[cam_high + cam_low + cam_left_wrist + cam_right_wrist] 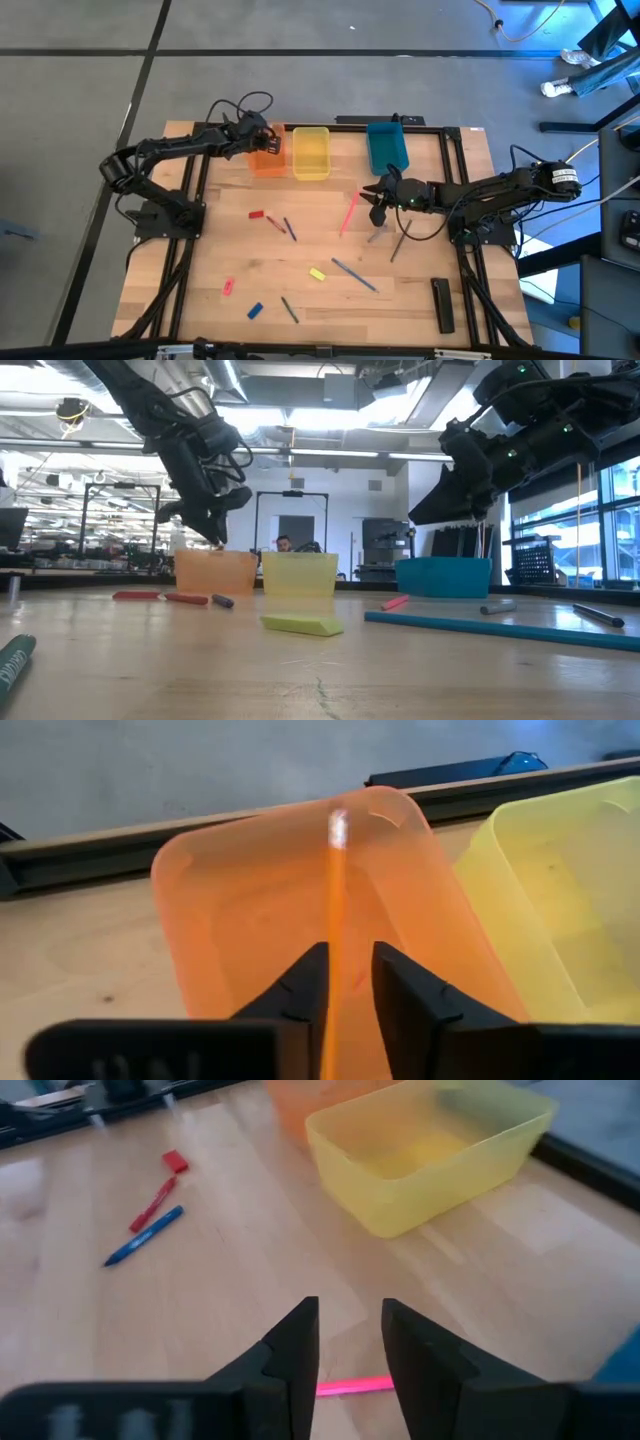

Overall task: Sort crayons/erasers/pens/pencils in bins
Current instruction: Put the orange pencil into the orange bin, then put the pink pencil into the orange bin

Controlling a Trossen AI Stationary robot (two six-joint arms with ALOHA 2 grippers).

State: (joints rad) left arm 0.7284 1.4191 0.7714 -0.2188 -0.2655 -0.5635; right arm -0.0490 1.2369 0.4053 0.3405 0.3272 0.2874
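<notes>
Your left hand (348,982) hangs directly over the orange bin (266,158), with an orange pencil (335,890) standing between its fingers and running down into the tub. The fingers sit close on either side of the pencil, and you cannot tell from the views whether they grip it or have just let go. In my judgement, the step in hand is the drop of this pencil into the orange bin; the next move calls for spreading the fingers fully and lifting clear without catching the rim.

Beside the orange bin, toward the right arm, stands the yellow bin (311,152), and beyond that the teal bin (386,145).

Your right hand (350,1342) hovers in front of the teal bin, well away from the orange one, fingers apart and holding nothing. A pink pen (348,213) lies on the table (420,300) just beneath it. That looks like the next pick; it calls for lowering the hand squarely astride the shaft.

The erasers remain unsorted on the table in front of the orange bin: red (256,214), pink (228,287), blue (255,311), yellow (317,273).
</notes>
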